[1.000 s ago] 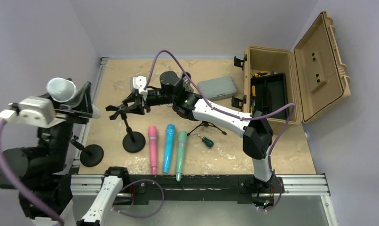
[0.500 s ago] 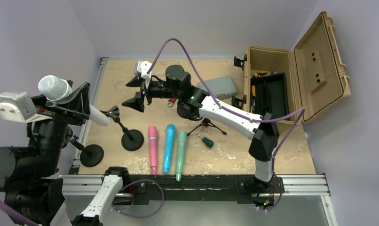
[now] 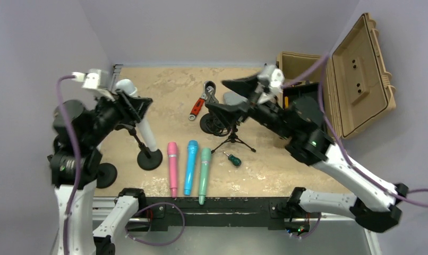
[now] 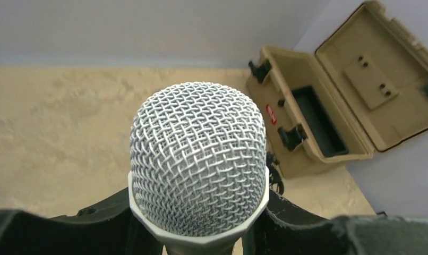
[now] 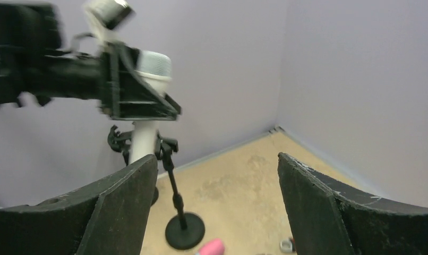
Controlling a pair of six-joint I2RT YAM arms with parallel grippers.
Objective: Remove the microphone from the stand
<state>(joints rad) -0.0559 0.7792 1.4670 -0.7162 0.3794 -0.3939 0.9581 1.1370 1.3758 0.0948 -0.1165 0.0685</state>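
Observation:
My left gripper (image 3: 135, 109) is shut on a white microphone (image 3: 144, 130) with a silver mesh head (image 4: 197, 159). It holds the microphone nearly upright, head up, above the table's left side. The black stand (image 3: 150, 158) rests on its round base just below. Its clip (image 3: 128, 127) sits beside the microphone's body; I cannot tell whether they touch. In the right wrist view the microphone (image 5: 144, 139) hangs next to the stand (image 5: 184, 231). My right gripper (image 3: 230, 96) is raised over the table's middle, open and holding nothing (image 5: 216, 158).
Pink (image 3: 172, 167), blue (image 3: 190, 166) and green (image 3: 204, 172) microphones lie side by side near the front edge. A second stand (image 3: 103, 175) is at the left edge. A red wrench (image 3: 197, 109), a tripod (image 3: 233, 141), a screwdriver (image 3: 233, 158) and an open tan toolbox (image 3: 360, 69) lie to the right.
My right gripper let go of the stand, opened and swung up and right. My left arm carried the white microphone from the far left in over the stand.

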